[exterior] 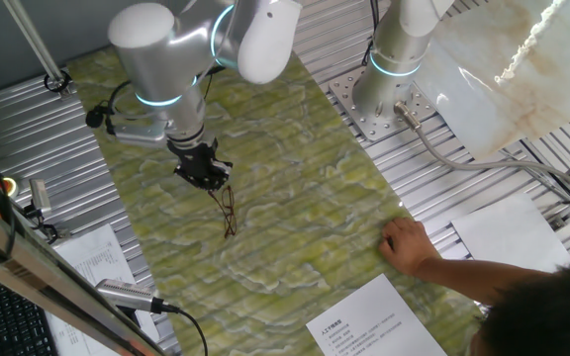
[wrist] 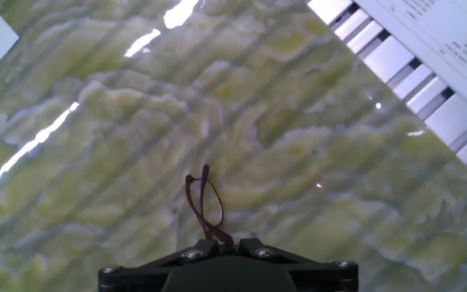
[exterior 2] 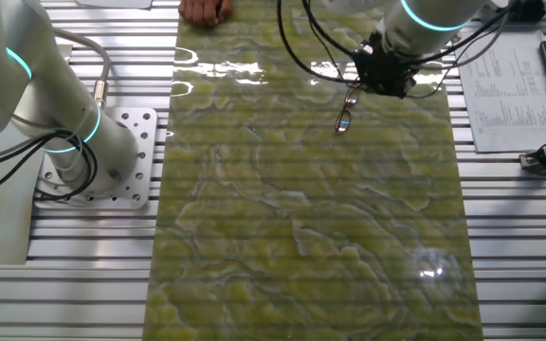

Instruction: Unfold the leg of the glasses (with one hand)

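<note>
- Right at the lens in the hand view, the claw (wrist: 224, 246) has its two black fingertips pressed together on one end of the glasses (wrist: 205, 204), pinching the thin reddish-brown frame.
- From that pinch the glasses run straight out away from the claw, long axis in line with the fingers, far end pointing out over the green-and-cream marbled mat (wrist: 314, 130).
- In one fixed view the glasses (exterior: 229, 212) hang below the claw (exterior: 207, 179), long axis close to vertical in the picture, lower end at or just above the mat; contact cannot be told.
- From the other fixed view, the glasses (exterior 2: 345, 114) sit just under the claw (exterior 2: 383, 80), slanting down and away from it, lenses catching a little light.
- Further out, a person's bare hand (exterior: 405, 244) rests at the mat's edge, well apart from the glasses.
- Beyond that, a printed sheet (exterior: 369, 324) lies on the ribbed metal table (exterior: 433, 188).
- Far back, a second arm's base (exterior: 384, 94) is bolted to the table.
</note>
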Robot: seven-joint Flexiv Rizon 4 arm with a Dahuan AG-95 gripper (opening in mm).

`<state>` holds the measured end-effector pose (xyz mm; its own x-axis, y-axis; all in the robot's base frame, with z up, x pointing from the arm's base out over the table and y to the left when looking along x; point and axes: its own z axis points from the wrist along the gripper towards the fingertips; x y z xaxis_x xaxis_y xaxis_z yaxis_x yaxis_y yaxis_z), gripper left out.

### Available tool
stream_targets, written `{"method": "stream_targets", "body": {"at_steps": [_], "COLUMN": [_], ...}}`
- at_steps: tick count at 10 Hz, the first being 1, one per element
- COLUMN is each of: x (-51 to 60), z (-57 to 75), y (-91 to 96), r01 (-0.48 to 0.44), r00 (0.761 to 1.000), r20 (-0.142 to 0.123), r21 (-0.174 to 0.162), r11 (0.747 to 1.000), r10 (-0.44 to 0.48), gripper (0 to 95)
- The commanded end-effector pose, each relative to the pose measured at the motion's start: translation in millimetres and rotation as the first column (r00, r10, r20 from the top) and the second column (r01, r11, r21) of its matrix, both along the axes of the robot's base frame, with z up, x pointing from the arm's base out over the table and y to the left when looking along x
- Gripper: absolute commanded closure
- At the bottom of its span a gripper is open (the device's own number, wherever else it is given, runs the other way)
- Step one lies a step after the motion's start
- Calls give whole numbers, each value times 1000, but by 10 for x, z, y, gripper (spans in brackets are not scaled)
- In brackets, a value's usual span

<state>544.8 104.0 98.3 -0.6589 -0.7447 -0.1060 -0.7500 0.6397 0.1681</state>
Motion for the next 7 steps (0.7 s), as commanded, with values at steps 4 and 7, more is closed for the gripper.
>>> {"method": "stream_targets", "body": {"at_steps": [4,7], "x": [103,148], "z": [59,72], "y": [142,203], "r01": [31,41], "r00": [1000,999], "r20": [-3,-7], "r21": [7,5], "r11": [1000,999], "r10": [-31,-41], "gripper": [950,950]}}
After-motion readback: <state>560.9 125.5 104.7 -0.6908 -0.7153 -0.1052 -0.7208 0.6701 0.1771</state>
